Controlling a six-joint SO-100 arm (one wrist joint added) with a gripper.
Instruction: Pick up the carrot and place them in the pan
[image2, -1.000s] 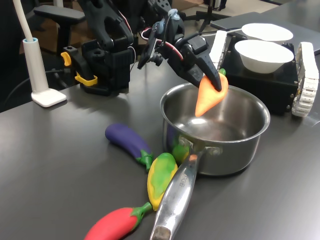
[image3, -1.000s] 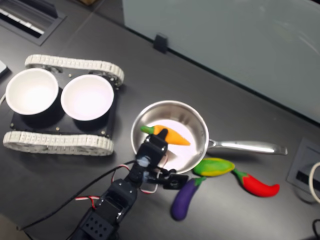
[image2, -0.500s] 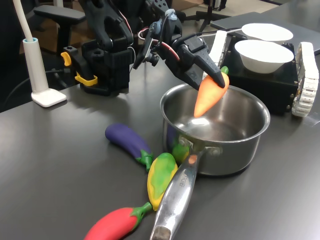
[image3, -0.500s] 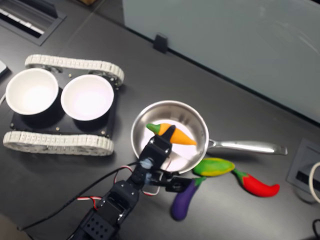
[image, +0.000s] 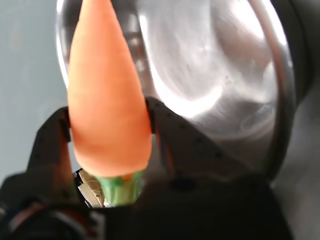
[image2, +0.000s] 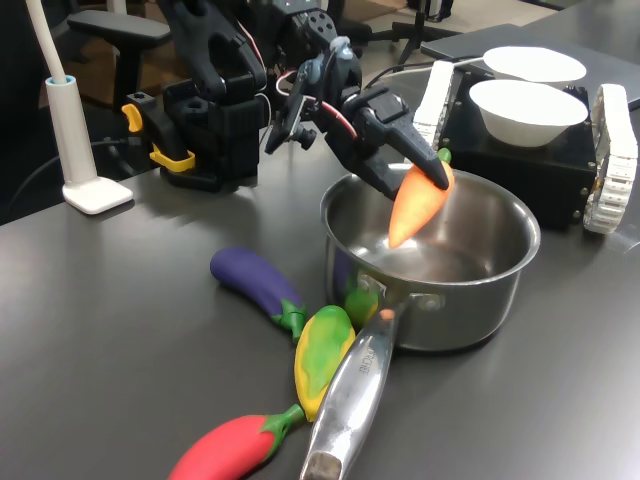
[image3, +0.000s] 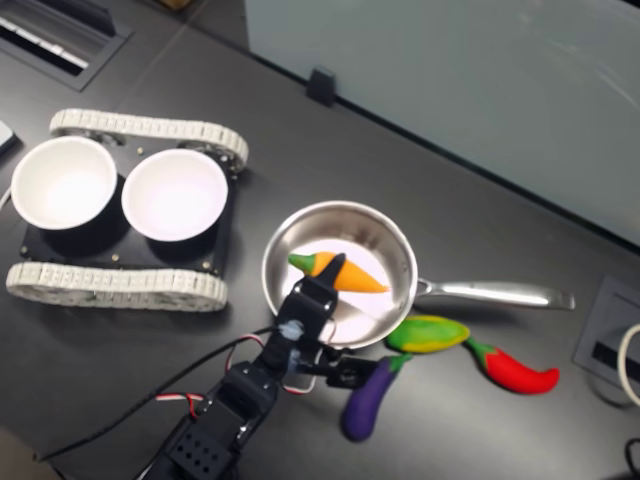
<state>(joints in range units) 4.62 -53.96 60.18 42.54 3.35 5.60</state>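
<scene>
Orange and smooth, the carrot (image2: 415, 205) looked light but slippery; the fingers (image2: 432, 172) were opening around its thick stem end, over the pan (image2: 500, 255).

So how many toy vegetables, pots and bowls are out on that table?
Toy vegetables: 4: orange carrot in the black gripper, purple aubergine, yellow-green corn, red chilli
Steel saucepan: 1
White bowls: 2
Total: 7
</scene>
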